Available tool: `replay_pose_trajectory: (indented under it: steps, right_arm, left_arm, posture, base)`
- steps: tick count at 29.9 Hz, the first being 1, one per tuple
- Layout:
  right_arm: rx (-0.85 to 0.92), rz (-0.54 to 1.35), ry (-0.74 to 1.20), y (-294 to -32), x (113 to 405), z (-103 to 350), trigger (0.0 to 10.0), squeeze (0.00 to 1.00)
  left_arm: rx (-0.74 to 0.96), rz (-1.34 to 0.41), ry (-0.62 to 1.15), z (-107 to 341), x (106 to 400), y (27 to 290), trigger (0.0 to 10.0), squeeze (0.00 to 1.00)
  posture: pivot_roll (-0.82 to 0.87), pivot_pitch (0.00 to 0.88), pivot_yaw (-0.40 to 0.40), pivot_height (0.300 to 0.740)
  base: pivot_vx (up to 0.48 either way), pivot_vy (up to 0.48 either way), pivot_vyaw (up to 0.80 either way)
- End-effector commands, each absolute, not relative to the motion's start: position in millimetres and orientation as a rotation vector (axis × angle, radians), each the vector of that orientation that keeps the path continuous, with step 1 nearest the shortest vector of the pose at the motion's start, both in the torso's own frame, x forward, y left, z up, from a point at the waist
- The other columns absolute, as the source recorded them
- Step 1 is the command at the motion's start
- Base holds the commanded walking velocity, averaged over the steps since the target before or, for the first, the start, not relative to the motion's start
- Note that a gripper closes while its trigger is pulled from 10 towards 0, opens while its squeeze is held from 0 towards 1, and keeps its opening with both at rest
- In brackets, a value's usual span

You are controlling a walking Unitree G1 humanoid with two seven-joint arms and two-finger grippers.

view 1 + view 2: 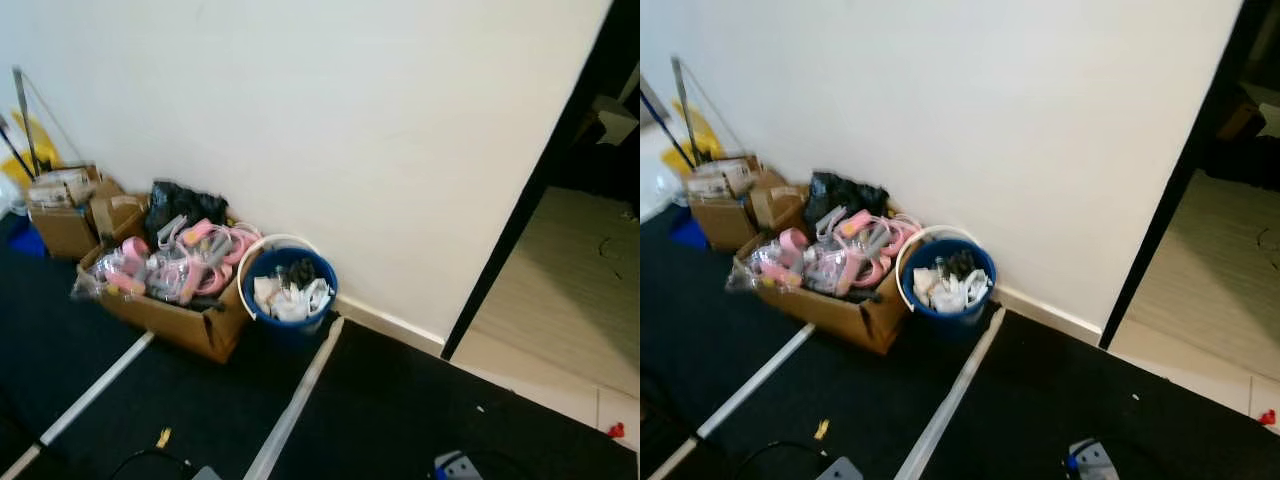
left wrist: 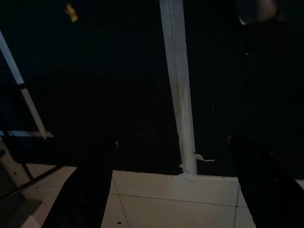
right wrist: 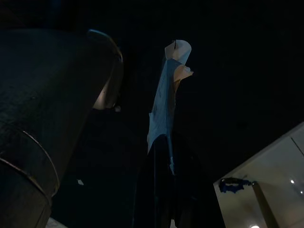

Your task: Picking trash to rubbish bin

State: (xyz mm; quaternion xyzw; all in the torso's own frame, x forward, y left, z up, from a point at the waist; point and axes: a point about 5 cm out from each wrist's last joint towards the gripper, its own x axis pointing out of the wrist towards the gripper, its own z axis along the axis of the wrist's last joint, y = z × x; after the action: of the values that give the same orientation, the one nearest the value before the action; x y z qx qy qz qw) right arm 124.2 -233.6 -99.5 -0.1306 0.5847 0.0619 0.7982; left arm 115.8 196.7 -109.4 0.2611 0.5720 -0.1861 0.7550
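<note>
A blue rubbish bin (image 1: 290, 290) stands against the white wall (image 1: 330, 120), holding white crumpled trash and something dark; touching its side is an open cardboard box (image 1: 170, 315) heaped with pink and grey items, a black bag (image 1: 185, 203) behind them; smaller cardboard boxes (image 1: 70, 215) sit further along the wall. The right wrist view shows the right gripper (image 3: 164, 156) clenched on a pale strip of paper trash (image 3: 166, 95) — its long axis runs straight out beyond the fingertips, the far end curled. The left gripper (image 2: 175, 185) hangs released, fingers (image 2: 90, 185) spread wide, over black mat (image 2: 118, 71) and white tape (image 2: 178, 90); a yellow scrap (image 2: 71, 13) lies on the mat.
</note>
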Motion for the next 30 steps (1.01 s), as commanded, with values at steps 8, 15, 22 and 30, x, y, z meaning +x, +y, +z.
replay_pose_trajectory:
  steps: [8, 15, 22, 30]
  right_arm:
    - [-0.265, 0.161, 1.28, -225.0, 116.3, -103.8, 10.0, 0.0]
    - [-0.267, 0.161, 1.28, -225.1, 116.4, -103.8, 10.0, 0.0]
    - [-0.268, 0.163, 1.279, -225.1, 116.4, -103.8, 10.0, 0.0]
    - [-0.271, 0.167, 1.279, -225.0, 116.6, -103.8, 10.0, 0.0]
  left_arm:
    - [0.578, -0.409, 1.257, -109.4, 114.0, 200.3, 10.0, 0.0]
    - [0.577, -0.41, 1.254, -109.2, 115.4, 199.0, 10.0, 0.0]
    - [0.576, -0.412, 1.252, -109.1, 116.6, 197.4, 10.0, 0.0]
    - [0.576, -0.406, 1.254, -108.9, 116.5, 199.1, 10.0, 0.0]
  posture:
    - [-0.04, 0.059, 0.068, 0.74]
    - [-0.04, 0.059, 0.068, 0.74]
    - [-0.04, 0.059, 0.068, 0.74]
    - [-0.04, 0.059, 0.068, 0.74]
  base:
    - [0.0, 0.0, 0.73]
    - [0.0, 0.0, 0.73]
    - [0.0, 0.0, 0.73]
    - [0.0, 0.0, 0.73]
